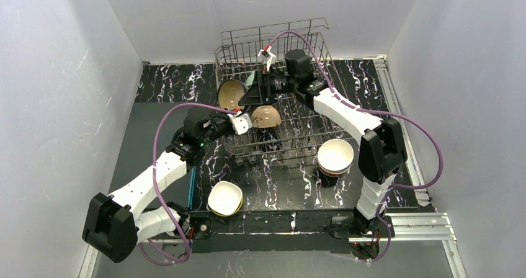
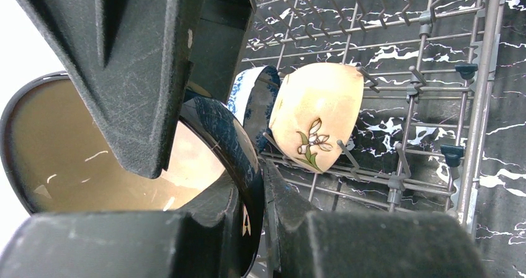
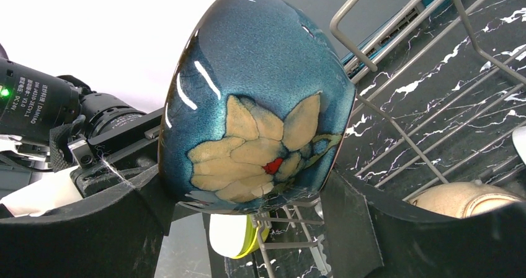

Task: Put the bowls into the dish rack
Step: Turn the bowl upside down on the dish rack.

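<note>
Left gripper (image 2: 257, 225) clamped on the rim of the dark-blue bowl (image 2: 74, 147), held at the left side of the dish rack (image 2: 485, 73). Right gripper (image 3: 245, 188) straddled the same bowl; whether it gripped was not discernible. Rack held a tan flowered bowl (image 2: 316, 113) on edge among tines, with a blue-patterned bowl (image 2: 248, 95) half hidden behind it.

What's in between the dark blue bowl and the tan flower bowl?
A blue-patterned white bowl, on edge in the dish rack. The left wrist view shows it between the dark blue bowl and the tan bowl.
</note>
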`<move>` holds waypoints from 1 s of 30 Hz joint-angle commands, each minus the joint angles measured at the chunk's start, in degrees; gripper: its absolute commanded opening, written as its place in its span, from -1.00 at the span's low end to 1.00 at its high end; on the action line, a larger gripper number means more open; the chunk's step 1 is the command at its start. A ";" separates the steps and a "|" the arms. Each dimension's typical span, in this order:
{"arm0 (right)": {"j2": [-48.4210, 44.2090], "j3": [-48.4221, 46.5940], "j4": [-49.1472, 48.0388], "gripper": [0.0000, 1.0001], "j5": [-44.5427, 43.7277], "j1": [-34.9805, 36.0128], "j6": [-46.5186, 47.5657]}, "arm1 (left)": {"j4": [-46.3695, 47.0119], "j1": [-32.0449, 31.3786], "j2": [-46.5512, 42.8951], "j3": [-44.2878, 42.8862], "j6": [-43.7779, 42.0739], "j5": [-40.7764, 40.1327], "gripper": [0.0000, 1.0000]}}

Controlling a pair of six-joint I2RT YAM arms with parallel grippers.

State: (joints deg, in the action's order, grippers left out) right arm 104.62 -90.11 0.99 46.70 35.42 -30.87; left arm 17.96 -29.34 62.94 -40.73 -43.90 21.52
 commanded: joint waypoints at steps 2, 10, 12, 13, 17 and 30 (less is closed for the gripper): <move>-1.31 0.31 -7.48 -0.32 3.71 0.38 -1.21 | 7.94 -0.19 -2.38 -2.24 0.65 5.05 -1.00; -0.38 0.80 -10.91 0.34 5.01 0.37 -3.63 | 7.97 -0.22 -2.38 -2.42 1.60 7.47 -1.00; 0.07 0.34 -10.69 0.41 5.47 0.36 -3.76 | 7.97 -0.21 -2.29 -2.42 1.62 7.69 -1.00; 0.32 0.10 -10.55 0.47 5.50 0.40 -3.83 | 7.95 -0.23 -2.34 -2.42 1.76 7.79 -1.00; 0.59 -0.15 -10.25 0.76 6.12 0.42 -3.93 | 7.89 -0.19 -2.29 -2.42 1.80 7.97 -1.00; 0.48 -0.29 -9.47 0.20 6.58 0.42 -3.49 | 7.93 -0.19 -1.94 -2.34 1.55 7.13 -1.00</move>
State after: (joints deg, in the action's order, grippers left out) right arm 105.36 -88.68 -4.45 49.60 34.83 -34.70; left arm 19.07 -28.93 62.94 -40.75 -42.02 24.27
